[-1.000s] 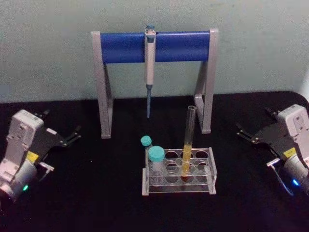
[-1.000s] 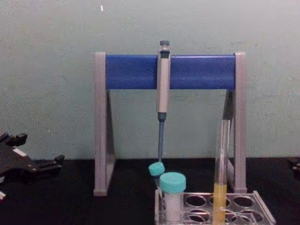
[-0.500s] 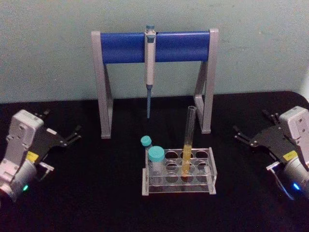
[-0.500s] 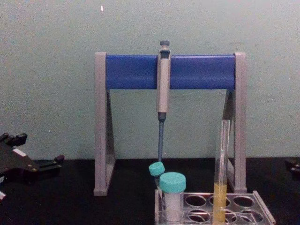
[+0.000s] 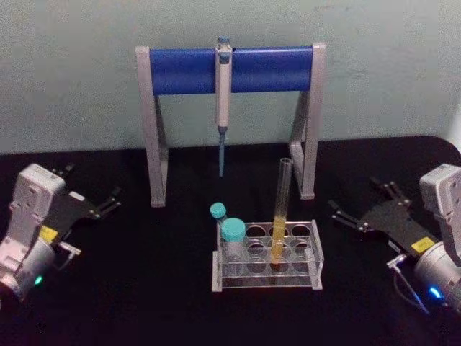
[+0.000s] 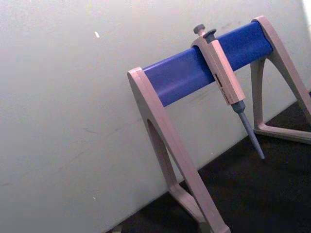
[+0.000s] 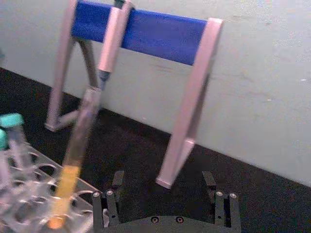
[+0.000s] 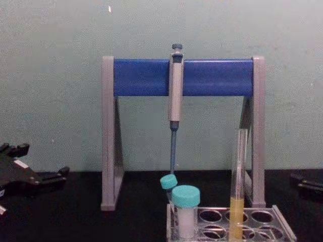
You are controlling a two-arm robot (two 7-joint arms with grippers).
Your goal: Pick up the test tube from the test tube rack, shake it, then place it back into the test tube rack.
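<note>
blurry test tube [image 7: 74, 155] in right wrist view

The test tube [image 5: 281, 213] looks glassy, the test tube rack [image 5: 259, 280] glossy clear plastic.

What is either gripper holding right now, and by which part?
Nothing is held. The left gripper and right gripper are both open and empty, apart from the test tube, which stands upright in the test tube rack.
</note>
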